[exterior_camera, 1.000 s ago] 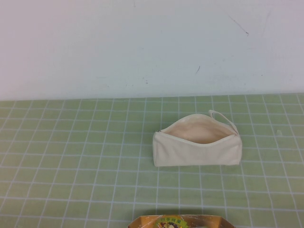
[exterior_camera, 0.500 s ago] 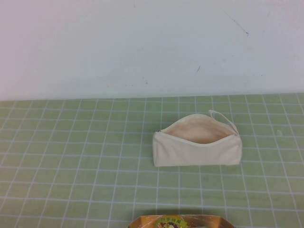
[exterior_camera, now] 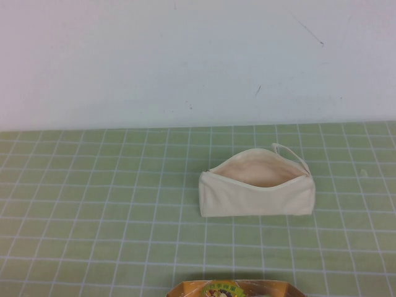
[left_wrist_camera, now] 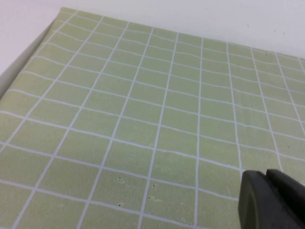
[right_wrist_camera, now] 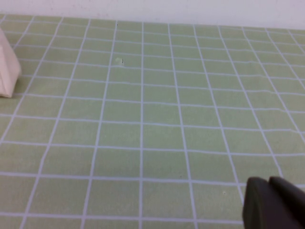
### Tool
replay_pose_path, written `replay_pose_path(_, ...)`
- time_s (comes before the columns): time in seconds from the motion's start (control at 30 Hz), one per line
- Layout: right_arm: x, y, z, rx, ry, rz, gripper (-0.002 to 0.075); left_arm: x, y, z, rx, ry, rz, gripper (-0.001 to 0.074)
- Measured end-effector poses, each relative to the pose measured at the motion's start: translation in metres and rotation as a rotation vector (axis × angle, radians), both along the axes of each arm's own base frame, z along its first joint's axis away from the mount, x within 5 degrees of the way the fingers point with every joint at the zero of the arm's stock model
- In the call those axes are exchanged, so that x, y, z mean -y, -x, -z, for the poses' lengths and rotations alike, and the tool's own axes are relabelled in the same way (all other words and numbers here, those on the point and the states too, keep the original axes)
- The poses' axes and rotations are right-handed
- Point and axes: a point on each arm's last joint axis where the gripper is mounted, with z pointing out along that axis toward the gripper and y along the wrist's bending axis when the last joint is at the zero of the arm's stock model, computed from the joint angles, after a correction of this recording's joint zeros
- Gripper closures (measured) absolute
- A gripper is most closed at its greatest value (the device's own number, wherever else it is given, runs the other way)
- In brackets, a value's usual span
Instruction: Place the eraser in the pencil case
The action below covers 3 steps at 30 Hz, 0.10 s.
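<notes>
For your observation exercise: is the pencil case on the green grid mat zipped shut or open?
Open. The pencil case gapes along its top, showing pale lining. The eraser is not visible. The left gripper and right gripper hover over the mat.

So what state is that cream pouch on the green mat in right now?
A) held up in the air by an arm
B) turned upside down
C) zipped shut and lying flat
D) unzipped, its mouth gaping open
D: the pencil case sits on the mat with its top open, pale lining showing. The left end effector and right end effector each show only at the edge of their own wrist view, over bare mat.
</notes>
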Motion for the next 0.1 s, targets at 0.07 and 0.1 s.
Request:
replay_pose_path(0.07,0.0000,0.0000,0.0000,0.000,0.000,0.000,0.0727,0.0000,0.0000,0.0000,0.000,0.000,0.000,0.0737)
replay_pose_path(0.1,0.0000,0.0000,0.0000,0.000,0.000,0.000,0.0727,0.0000,0.0000,0.0000,0.000,0.000,0.000,0.0737)
